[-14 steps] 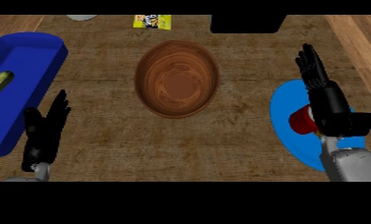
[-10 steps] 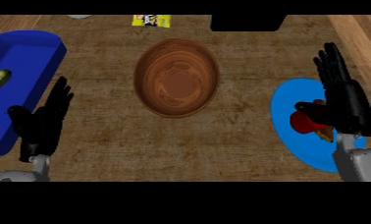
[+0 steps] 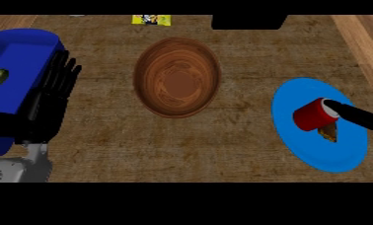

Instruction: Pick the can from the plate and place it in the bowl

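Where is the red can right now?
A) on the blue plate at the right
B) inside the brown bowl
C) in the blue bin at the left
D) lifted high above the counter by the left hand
A: the red can lies on the blue plate, and the brown bowl holds nothing.

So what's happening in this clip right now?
A humanoid robot is working on moving a red can off a blue plate at the right and into the brown wooden bowl at the middle of the counter. The right robot hand is at the can, only a black finger showing against it; the can still lies on the plate. The left robot hand rests open at the left, over a blue container.
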